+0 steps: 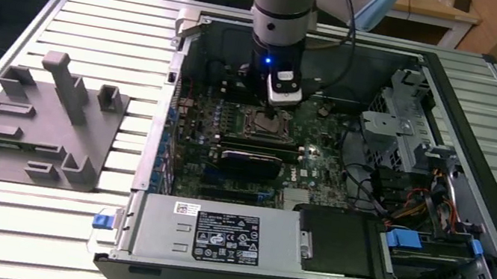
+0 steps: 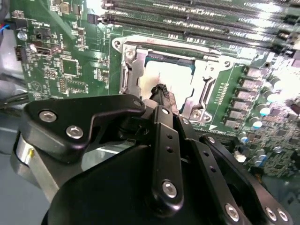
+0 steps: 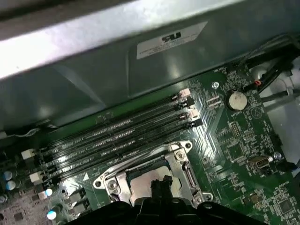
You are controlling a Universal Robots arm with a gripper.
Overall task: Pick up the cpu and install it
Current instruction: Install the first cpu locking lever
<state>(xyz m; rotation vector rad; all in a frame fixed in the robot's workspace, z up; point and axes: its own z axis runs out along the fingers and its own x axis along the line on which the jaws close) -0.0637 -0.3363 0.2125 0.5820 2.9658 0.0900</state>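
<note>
My pincer [image 2: 161, 90] is sitting right down over the cpu socket, fingertips pressed together into one narrow black point that touches or hovers just above the pale top of the cpu [image 2: 176, 77], can't tell which. It's not pinching anything as far as I can see. The cpu itself lies flat inside the socket frame [image 2: 129, 70], the silver metal bracket with screws at its corners wrapped around it, and in the first wrist view the same pale square [image 3: 147, 180] peeks out on both sides of my fingertip. Just beside the socket run the long dark memory slots [image 3: 117, 136], four of them in parallel, with the green motherboard [image 3: 243, 150] spreading out around everything, a round coin battery [image 3: 236, 99] further off. Past the slots is the grey metal wall of the case with a white label [image 3: 171, 40] stuck on it. In the exterior view my arm [image 1: 285, 9] comes straight down into the open computer case [image 1: 483, 186], a blue light glowing on the wrist, gripper over the socket near the middle of the board. The power supply [image 1: 212, 236] sits at the near edge of the case, and well apart on the exterior view's left, out on the slatted table [image 1: 61, 229], is a grey plastic block [image 1: 38, 127] with upright posts.
</note>
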